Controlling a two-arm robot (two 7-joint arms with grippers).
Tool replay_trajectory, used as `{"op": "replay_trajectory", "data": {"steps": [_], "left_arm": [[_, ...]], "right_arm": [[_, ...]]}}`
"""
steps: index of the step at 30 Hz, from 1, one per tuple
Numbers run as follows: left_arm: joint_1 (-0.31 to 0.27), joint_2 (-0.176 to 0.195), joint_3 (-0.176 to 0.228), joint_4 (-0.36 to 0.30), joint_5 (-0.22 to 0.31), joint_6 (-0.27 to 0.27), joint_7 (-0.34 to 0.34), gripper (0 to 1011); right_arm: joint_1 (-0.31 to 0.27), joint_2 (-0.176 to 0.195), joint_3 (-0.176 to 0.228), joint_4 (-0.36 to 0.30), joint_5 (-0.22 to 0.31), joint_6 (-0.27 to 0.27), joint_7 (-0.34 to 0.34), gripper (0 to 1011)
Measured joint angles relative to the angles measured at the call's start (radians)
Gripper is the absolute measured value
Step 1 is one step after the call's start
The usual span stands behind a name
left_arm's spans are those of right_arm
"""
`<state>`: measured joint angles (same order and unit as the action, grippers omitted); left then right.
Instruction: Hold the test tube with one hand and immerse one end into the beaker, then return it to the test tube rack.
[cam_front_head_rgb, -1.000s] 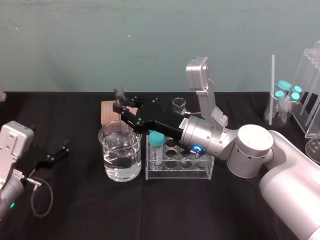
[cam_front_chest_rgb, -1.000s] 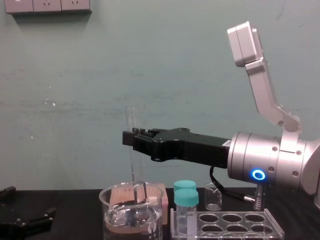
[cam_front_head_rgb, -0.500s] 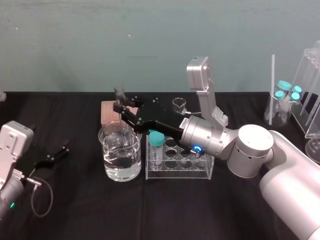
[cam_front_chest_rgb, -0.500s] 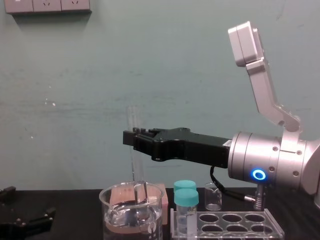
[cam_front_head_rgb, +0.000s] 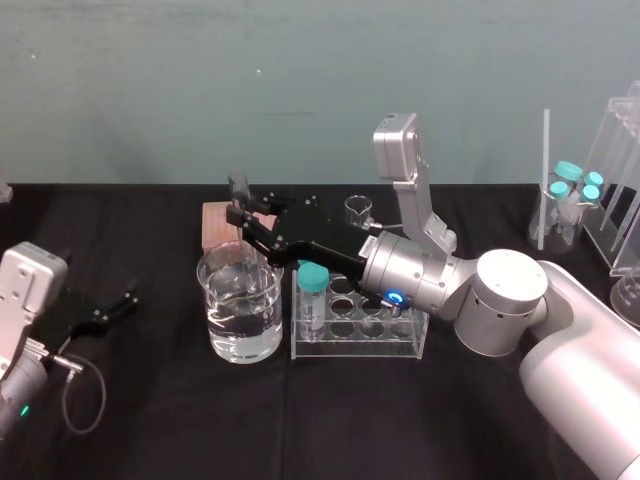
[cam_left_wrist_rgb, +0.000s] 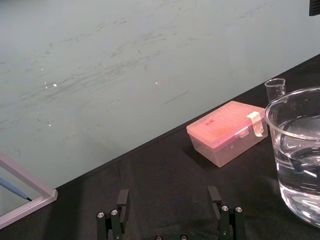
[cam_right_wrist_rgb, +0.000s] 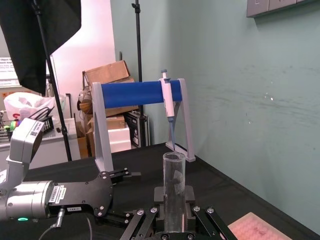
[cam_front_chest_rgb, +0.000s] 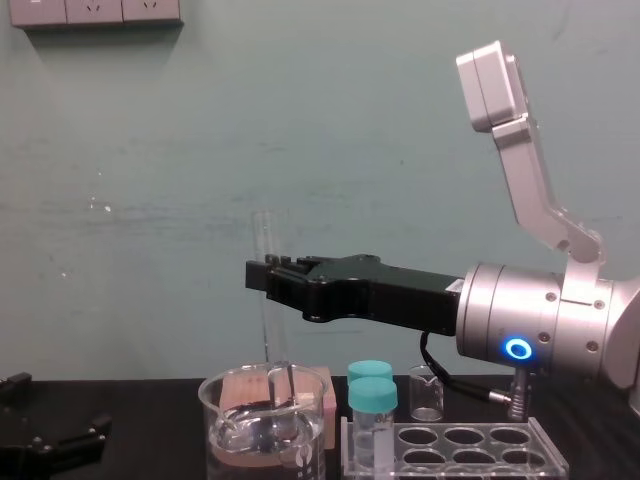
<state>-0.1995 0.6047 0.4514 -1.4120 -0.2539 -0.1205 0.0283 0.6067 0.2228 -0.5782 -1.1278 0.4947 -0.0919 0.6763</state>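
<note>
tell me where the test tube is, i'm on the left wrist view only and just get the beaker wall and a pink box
Observer: The right gripper is shut on the test tube and holds it upright with its lower end in the water in the beaker, as the chest view shows.
Operator: ok and is there a free hole in the rack to put it back
Observer: Yes. The test tube rack stands right beside the beaker, on the robot's right of it. A teal-capped vial sits at the end nearest the beaker, and the holes farther along are empty.
</note>
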Motion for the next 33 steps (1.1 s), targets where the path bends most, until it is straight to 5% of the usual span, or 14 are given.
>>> {"op": "replay_trajectory", "data": {"steps": [33], "left_arm": [[0.0,0.0,0.0,0.0,0.0,0.0,0.0,1000]], "right_arm": [[-0.001,0.0,0.0,0.001,-0.001,0.001,-0.004,224]]}}
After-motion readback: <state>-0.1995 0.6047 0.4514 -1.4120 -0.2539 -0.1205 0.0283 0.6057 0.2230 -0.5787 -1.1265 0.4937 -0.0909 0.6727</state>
